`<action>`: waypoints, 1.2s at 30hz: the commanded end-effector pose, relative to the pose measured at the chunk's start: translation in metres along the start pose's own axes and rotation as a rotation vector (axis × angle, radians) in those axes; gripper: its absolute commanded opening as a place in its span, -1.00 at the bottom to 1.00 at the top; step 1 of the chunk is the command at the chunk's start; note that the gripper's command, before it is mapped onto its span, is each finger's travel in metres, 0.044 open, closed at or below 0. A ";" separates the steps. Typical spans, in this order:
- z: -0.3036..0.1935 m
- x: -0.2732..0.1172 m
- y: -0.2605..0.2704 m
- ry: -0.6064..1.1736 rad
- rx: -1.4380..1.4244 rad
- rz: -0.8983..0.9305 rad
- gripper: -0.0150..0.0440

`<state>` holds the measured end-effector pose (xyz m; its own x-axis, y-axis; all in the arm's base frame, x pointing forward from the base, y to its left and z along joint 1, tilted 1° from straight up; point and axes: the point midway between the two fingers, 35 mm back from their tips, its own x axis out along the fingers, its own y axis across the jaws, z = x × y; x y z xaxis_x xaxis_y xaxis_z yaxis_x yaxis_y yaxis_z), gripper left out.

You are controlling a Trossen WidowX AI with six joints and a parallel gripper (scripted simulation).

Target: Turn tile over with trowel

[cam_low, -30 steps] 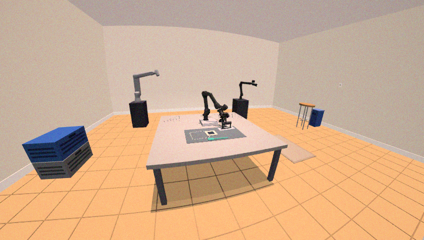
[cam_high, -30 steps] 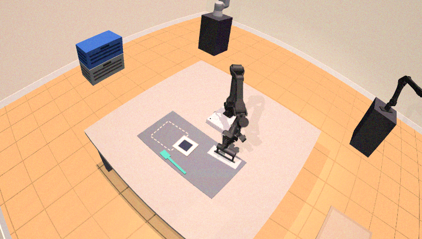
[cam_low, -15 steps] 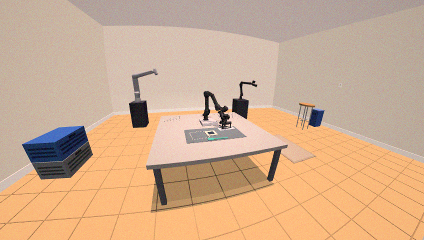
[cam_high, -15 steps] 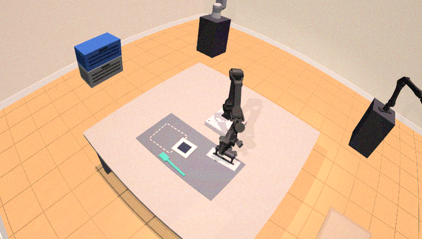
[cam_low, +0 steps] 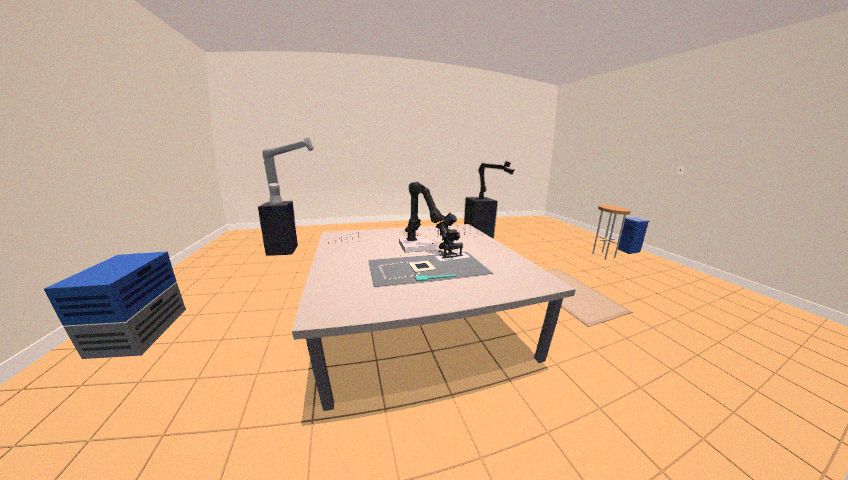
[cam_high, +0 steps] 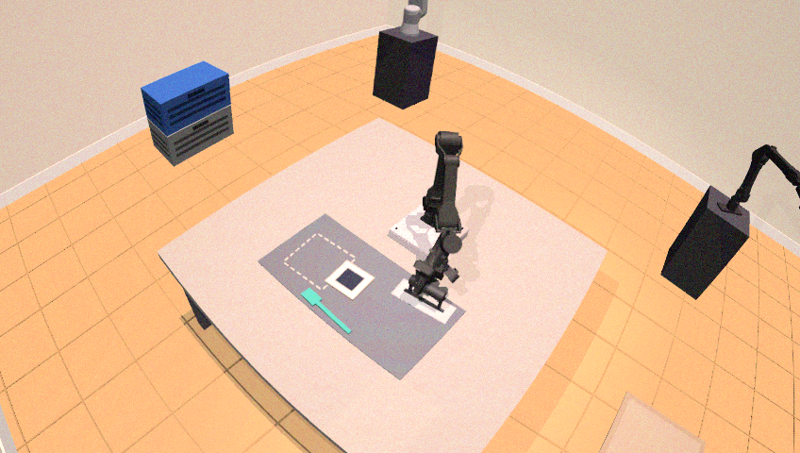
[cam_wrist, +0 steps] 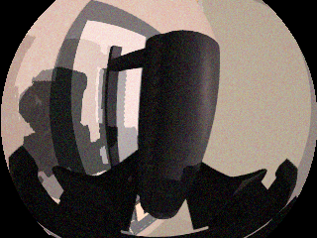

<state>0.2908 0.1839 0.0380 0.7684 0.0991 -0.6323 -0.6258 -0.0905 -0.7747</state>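
Cream with a dark square facing up, the tile (cam_high: 349, 278) (cam_low: 421, 266) is lying flat on the mat (cam_high: 381, 342) (cam_low: 380, 279) (cam_wrist: 114, 17), its marked side yet to go under. It sits right at the dashed outline (cam_high: 285, 261) (cam_low: 380, 267), overlapping one edge of it, so a turn towards the outline looks the natural way to get it inside.

Just beside the tile lies the spatula (cam_high: 334, 318) (cam_low: 437, 276), teal, flat and out of the fingers; it looks like a spare tool here, though its long handle may crowd the work.

Further from the tile, on the side away from the outline, we have the trowel (cam_high: 443, 315) (cam_low: 445, 258) (cam_wrist: 183, 89), and here's the action! Its white blade is down on the mat, which steadies it, and the black handle stands raised above, leaving room for fingers. The gripper (cam_high: 429, 289) (cam_low: 452, 240) (cam_wrist: 161, 153) has clenched that handle, one finger on each side; a firm hold there should resist twisting when the blade meets the tile.

Beyond it, the arm (cam_high: 447, 179) (cam_low: 413, 208) reaches over from the surface (cam_high: 252, 224) (cam_low: 357, 309) (cam_wrist: 183, 15). Next call, I'd judge: lift, then bring the blade's edge low to the tile. Push too flat and it may simply slide.
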 end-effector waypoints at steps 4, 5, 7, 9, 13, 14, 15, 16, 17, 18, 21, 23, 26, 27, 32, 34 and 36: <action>0.001 0.000 0.000 -0.003 -0.002 -0.001 -0.19; 0.001 0.000 0.000 -0.003 -0.002 -0.001 -0.21; 0.001 0.000 0.000 -0.003 -0.002 -0.001 -0.26; 0.001 0.000 0.000 -0.003 -0.002 -0.001 -0.30; 0.001 0.000 0.000 -0.003 -0.002 -0.001 -0.39; 0.001 0.000 0.000 -0.003 -0.002 -0.001 -0.42; 0.001 0.000 0.000 -0.003 -0.002 -0.001 -0.44; 0.001 0.000 0.000 -0.003 -0.002 -0.001 -0.46; 0.001 0.000 0.000 -0.003 -0.002 -0.001 -0.48; 0.001 0.000 -0.001 -0.003 -0.002 -0.001 -0.49; 0.002 -0.006 -0.010 -0.003 -0.002 -0.001 -0.49; 0.002 -0.012 -0.018 -0.003 -0.002 -0.001 -0.49; 0.002 -0.022 -0.030 -0.002 -0.002 -0.001 -0.49; 0.002 -0.026 -0.034 -0.002 -0.002 -0.001 -0.49; 0.000 -0.039 -0.047 0.000 -0.001 0.000 -0.49; 0.000 -0.039 -0.047 0.000 -0.001 0.000 -0.49; 0.000 -0.038 -0.047 0.000 -0.001 0.000 -0.49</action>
<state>0.2889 0.1839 0.0923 0.7605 0.0968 -0.6421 -0.6343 -0.1012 -0.7665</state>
